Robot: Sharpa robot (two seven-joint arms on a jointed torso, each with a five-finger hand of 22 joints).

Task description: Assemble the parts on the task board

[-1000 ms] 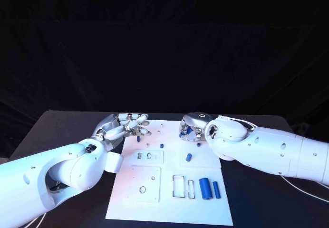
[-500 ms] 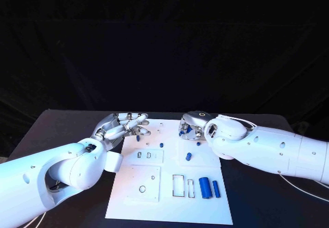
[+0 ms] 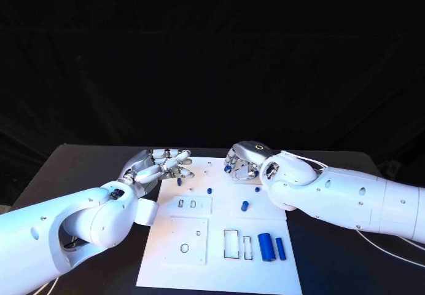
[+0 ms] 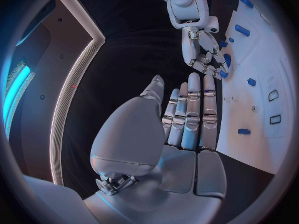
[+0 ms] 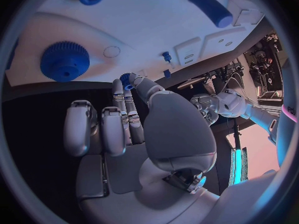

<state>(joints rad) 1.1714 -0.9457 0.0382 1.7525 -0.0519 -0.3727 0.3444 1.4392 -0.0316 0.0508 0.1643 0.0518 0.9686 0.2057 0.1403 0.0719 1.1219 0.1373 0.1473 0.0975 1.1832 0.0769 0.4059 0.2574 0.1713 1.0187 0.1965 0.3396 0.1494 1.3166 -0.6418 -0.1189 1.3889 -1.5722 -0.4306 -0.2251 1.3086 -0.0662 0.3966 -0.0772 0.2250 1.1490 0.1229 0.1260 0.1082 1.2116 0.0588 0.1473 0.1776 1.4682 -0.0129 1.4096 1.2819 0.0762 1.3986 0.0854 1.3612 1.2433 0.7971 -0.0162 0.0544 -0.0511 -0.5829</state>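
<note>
While both arms reach over the far end of the task board (image 3: 266, 212), the right hand (image 3: 241, 165) hangs with its fingers curled in, and a small blue part (image 5: 126, 79) sits pinched at its fingertips (image 5: 118, 87), raised off the white plate. Across from it, the left hand (image 3: 162, 165) is held flat with its fingers (image 4: 193, 107) straight, side by side and holding nothing, poised just beside the board's far left edge. Below the left hand's fingertips stands a small blue peg (image 3: 179, 181), with another peg (image 3: 209, 190) near it toward the board's middle. Just under the right hand lie a blue piece (image 3: 257, 189) and a short blue cylinder (image 3: 245, 206). Well behind the right hand, toward the robot, two long blue cylinders (image 3: 270, 247) lie side by side next to rectangular slots (image 3: 230, 243). Near the right palm, a toothed blue gear (image 5: 65, 60) rests on the plate.
</note>
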